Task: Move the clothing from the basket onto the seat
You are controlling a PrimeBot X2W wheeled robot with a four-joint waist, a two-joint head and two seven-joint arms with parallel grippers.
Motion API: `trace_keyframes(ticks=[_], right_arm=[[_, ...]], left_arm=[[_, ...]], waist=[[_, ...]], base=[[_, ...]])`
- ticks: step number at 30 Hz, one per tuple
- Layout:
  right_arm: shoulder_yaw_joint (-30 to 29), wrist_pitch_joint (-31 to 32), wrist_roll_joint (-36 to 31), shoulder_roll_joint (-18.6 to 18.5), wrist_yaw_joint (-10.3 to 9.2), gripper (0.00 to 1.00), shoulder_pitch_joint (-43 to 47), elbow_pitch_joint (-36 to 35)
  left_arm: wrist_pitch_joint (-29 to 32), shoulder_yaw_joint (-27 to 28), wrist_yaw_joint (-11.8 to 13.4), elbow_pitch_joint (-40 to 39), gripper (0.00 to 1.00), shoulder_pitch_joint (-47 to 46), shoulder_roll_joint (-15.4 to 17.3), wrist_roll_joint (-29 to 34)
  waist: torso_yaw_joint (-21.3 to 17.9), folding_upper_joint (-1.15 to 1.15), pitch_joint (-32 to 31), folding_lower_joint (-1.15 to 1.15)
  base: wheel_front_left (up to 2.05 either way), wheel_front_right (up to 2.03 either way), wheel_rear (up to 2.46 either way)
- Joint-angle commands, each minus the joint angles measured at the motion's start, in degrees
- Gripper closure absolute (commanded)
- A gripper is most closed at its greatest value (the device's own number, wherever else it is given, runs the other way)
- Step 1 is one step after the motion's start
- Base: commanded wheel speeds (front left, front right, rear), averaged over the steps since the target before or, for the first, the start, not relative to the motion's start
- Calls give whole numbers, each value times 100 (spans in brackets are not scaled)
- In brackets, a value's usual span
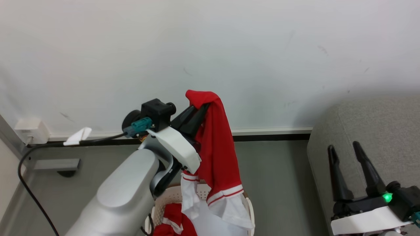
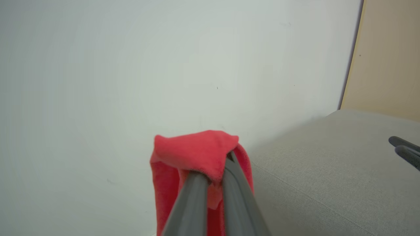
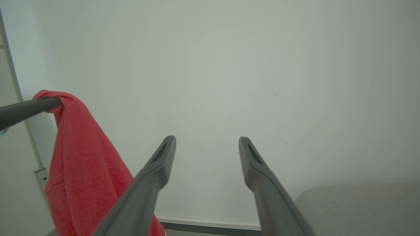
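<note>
Pinching red clothing point(image 1: 216, 147), the left claw point(image 1: 203, 108) holds it above the basket point(image 1: 167, 196); its white hem hangs inside. Spread, the right claw point(image 1: 343, 146) stands by the seat point(image 1: 377, 124).

Plain white painted wall point(image 1: 210, 49) across the upper frame, faint scuffs, soft even light. At its foot, a white skirting strip point(image 1: 272, 131) over a dark band. Smooth grey floor point(image 1: 272, 183) below. Left edge: small white plastic wall box point(image 1: 31, 131) beside a slanted grey metal rail point(image 1: 8, 131), flat grey bracket point(image 1: 55, 164) lower down. Right edge: large grey woven-fabric seat point(image 1: 377, 131), rounded corner, close to the wall. Left wrist view, upper right: flat beige panel point(image 2: 387, 55).
</note>
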Motion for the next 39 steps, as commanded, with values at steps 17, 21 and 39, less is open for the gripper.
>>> trace_keyframes(ticks=[17,21,39], right_arm=[[1645,5,368,-178,-12,0,-130,418],[2187,6,540,-232,-12,0,-362,823],[3471,5,1389,-102,-12,0,-1564,3069]], left_arm=[[306,-67,190,-616,100,144,72,-182],[408,-141,149,-753,100,164,-24,-273],[832,-728,57,-1443,100,295,-261,-476]], waist=[[154,0,-9,1],[268,0,-31,1],[1226,0,-172,1]], base=[[0,0,0],[0,0,0],[0,0,0]])
